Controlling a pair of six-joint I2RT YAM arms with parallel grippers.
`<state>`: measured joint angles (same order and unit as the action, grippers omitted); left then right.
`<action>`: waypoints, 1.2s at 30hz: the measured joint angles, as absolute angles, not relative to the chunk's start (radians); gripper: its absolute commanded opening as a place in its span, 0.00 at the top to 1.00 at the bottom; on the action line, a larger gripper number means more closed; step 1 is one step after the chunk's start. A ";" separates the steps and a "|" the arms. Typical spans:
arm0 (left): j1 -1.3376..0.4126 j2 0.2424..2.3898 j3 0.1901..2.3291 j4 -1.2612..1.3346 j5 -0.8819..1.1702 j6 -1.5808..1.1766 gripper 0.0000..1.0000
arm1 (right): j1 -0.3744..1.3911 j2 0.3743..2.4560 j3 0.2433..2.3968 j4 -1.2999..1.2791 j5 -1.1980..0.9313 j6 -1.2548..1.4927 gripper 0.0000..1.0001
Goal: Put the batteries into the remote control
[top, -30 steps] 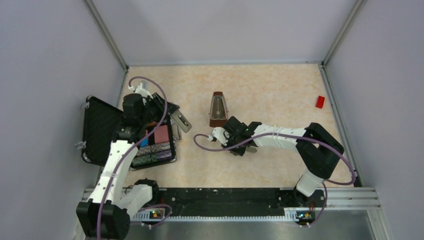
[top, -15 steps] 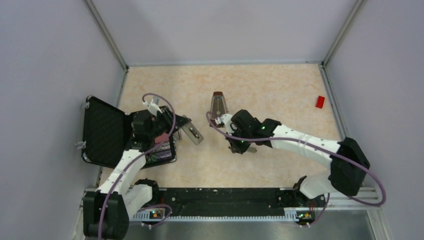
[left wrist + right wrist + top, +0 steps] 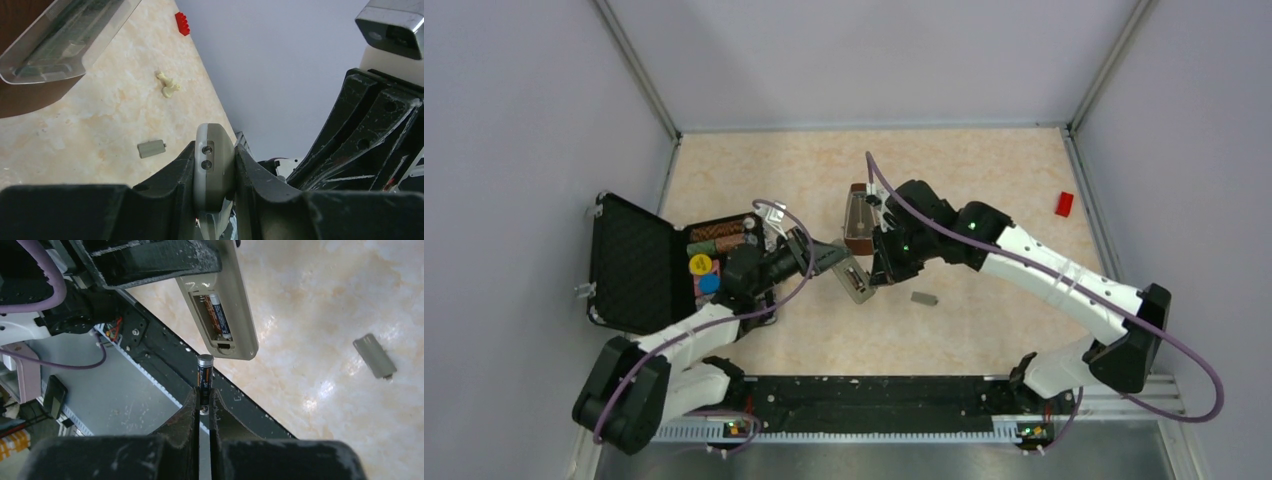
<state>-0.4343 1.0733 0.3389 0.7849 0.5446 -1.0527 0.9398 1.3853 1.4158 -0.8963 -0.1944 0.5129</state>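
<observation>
My left gripper is shut on one end of the remote control and holds it above the table. In the right wrist view the remote control shows its grey back. Its compartment is open and one battery lies inside. My right gripper is shut on a second dark battery, upright, just below the remote's open end and apart from it. From above, the remote control hangs between the left gripper and the right gripper.
The flat grey cover piece lies on the table right of the grippers. A brown metronome stands just behind them. An open black case with coloured items sits at the left. A red brick lies far right, and a small pale piece lies nearby.
The left arm has carried the remote right from over the case to the middle. The right arm has lifted off the table and swung left to meet it. The cover stayed put.
</observation>
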 measured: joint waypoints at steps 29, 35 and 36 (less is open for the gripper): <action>-0.570 1.617 0.332 1.415 0.478 -1.401 1.00 | 0.955 1.572 1.526 -1.155 -0.064 0.620 1.00; -0.579 1.618 0.332 1.416 0.476 -1.404 1.00 | 0.953 1.591 1.528 -1.161 -0.041 0.588 1.00; -0.579 1.618 0.332 1.416 0.475 -1.404 1.00 | 0.952 1.595 1.531 -1.162 -0.041 0.579 1.00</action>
